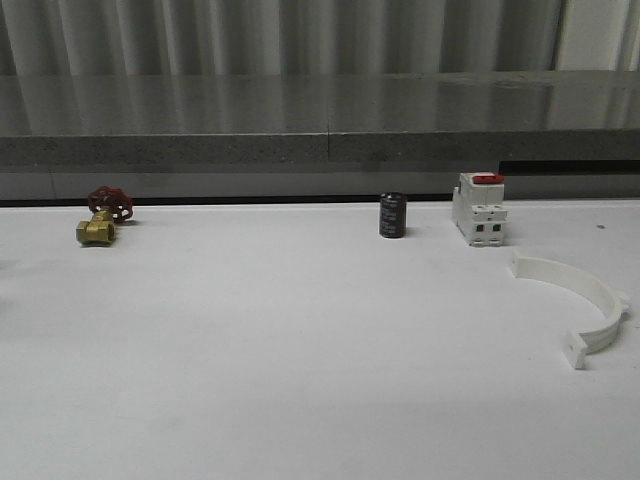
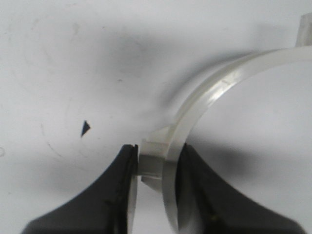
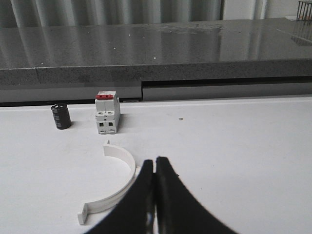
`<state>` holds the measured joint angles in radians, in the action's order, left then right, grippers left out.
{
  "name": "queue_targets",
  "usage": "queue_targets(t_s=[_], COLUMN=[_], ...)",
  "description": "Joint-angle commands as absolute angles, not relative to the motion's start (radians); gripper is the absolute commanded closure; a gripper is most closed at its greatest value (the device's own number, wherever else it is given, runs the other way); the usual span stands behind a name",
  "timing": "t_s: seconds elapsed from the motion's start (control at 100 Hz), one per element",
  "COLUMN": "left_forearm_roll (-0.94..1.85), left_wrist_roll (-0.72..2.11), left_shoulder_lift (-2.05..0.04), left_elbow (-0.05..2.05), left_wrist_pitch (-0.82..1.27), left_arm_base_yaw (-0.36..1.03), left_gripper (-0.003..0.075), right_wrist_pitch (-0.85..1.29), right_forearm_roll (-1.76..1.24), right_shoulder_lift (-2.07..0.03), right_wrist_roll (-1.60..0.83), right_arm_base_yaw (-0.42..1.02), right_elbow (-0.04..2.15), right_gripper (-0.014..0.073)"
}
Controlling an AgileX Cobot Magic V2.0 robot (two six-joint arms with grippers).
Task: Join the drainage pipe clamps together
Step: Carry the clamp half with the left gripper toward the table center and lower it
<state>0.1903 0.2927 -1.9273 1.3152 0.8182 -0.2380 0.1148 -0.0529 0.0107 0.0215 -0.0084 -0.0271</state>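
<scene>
Near the white table's [image 1: 300, 380] right edge one white plastic semicircular clamp half [image 1: 585, 300] is lying flat while the left gripper [image 2: 156, 185] is pinching the other half-ring [image 2: 214, 87], the right gripper [image 3: 155, 195] pressed together empty, so mating likely follows.

Dim, flat overhead light w/ soft grain in front view, pale streaks of glare on the grey counter [image 1: 320, 110] behind the white table [image 1: 300, 380]; left wrist close-up blurred, the clamp half [image 2: 209, 92] out of focus, w/ soft dark shadows beside it.
</scene>
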Motion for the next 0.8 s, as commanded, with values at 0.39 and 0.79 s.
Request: queue_targets(t_s=[0.39, 0.79], left_forearm_roll=[0.22, 0.167], left_wrist_roll=[-0.028, -0.241], left_shoulder_lift=[-1.742, -1.905], left_elbow=[1.33, 1.343], left_wrist_pitch=[0.805, 0.734], left_arm_base_yaw=[0.227, 0.462], left_gripper=[0.0741, 0.0741], right_wrist_pitch=[0.035, 0.035], right_forearm_roll=[-0.042, -0.042], right_shoulder_lift=[0.029, 0.029], right_wrist_roll=[0.018, 0.018], right_arm_base_yaw=[-0.006, -0.006], right_elbow=[-0.011, -0.011], right_gripper=[0.0661, 0.0661])
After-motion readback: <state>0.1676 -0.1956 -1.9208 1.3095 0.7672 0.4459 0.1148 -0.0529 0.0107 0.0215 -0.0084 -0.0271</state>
